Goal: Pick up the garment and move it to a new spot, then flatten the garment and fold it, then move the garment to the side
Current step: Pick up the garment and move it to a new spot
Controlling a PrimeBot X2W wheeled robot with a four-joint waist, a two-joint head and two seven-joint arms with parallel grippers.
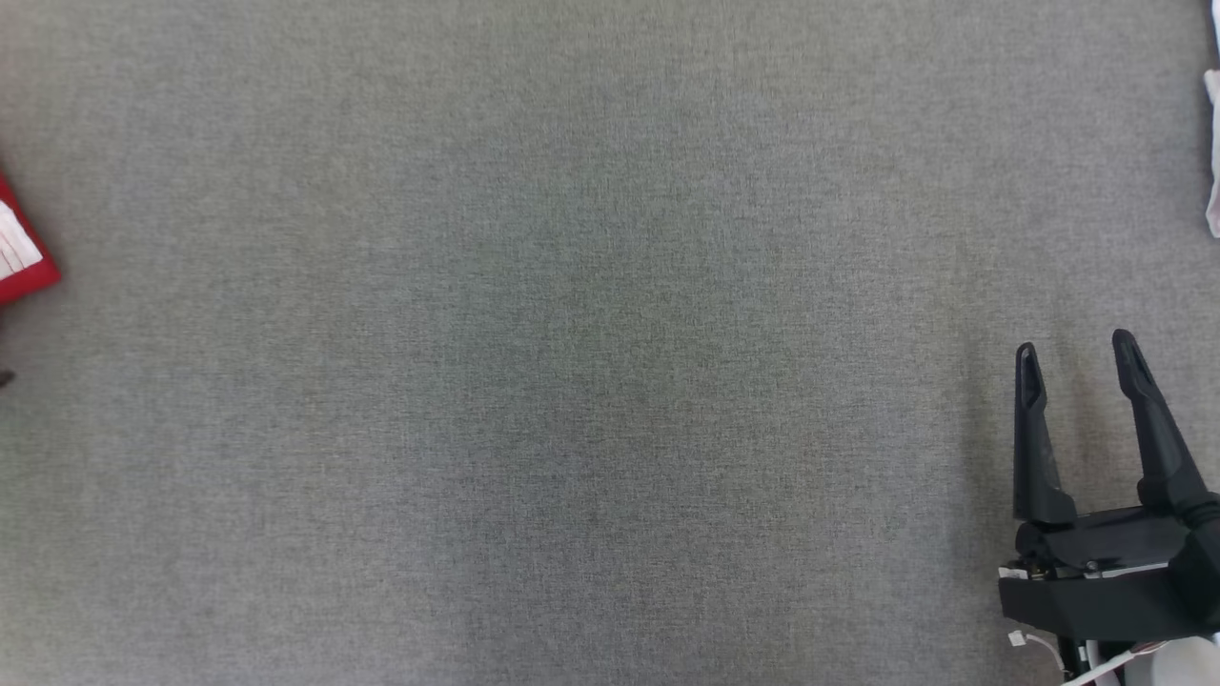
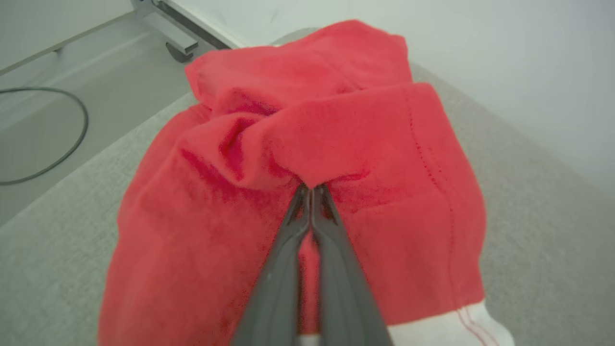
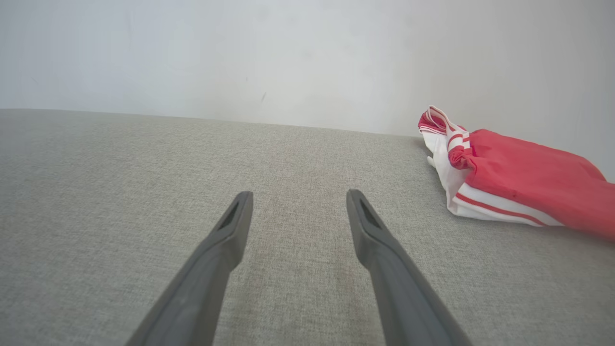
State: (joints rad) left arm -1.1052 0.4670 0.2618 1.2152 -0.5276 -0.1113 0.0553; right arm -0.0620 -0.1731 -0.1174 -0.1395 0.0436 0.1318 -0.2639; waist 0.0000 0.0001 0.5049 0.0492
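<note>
Left wrist view: left pincer (image 2: 312, 190) nips a fold of the red garment (image 2: 365, 139); right pincer (image 1: 1075, 343) (empty) gapes wide.

Shows a grey woven work surface (image 1: 572, 333), flat and even in tone across the head view. Ends, in the right wrist view, at a straight far edge against a pale wall (image 3: 240, 48). Drops away, in the left wrist view, to a pale smooth floor (image 2: 57, 67), crossed by a curving dark cable (image 2: 84, 126), with a light metal frame (image 2: 166, 24) on a small dark caster (image 2: 178, 52) beside it. Lit softly and evenly, with faint shadows.
</note>
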